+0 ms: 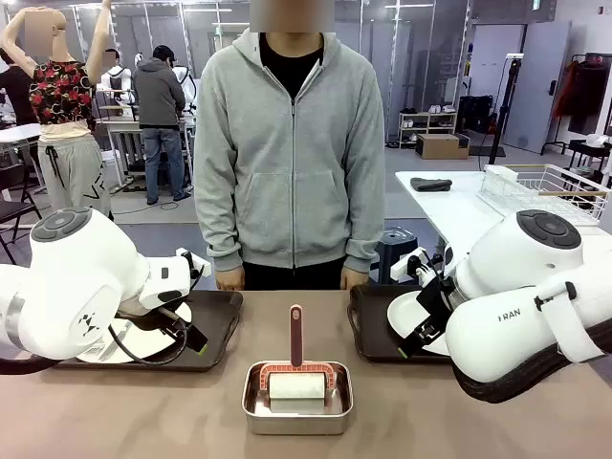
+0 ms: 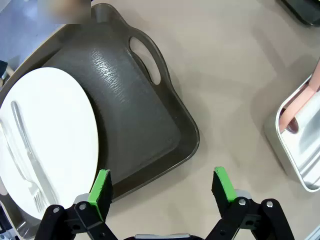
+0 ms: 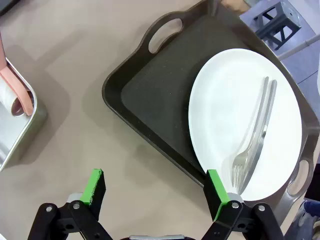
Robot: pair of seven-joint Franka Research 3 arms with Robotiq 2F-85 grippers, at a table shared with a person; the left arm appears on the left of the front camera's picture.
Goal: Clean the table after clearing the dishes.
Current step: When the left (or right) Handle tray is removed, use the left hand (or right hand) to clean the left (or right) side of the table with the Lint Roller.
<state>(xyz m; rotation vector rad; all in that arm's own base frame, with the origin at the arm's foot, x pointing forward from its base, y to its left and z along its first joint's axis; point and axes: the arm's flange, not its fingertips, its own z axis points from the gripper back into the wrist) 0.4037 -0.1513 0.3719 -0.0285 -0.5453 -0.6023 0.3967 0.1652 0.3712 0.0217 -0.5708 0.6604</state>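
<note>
Fingers (image 2: 101, 190) spread wide on both, nothing held: left gripper (image 2: 162, 185) hovers at left tray (image 2: 135, 125) corner, right gripper (image 3: 155, 189) at right tray (image 3: 150, 95) edge, likely lining up to lift. Plates (image 3: 235, 115) sit on trays, far half of table (image 1: 402, 421); person (image 1: 292, 143) beyond.

matt table (image 2: 240, 75), textured plastic tray (image 2: 135, 120)

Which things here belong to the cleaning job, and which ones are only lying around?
Job: table; left tray with left plate; right tray with right plate; pink-handled tool in steel pan, probably for wiping.
Lying about: wire rack on white side table; cardboard box behind.
</note>
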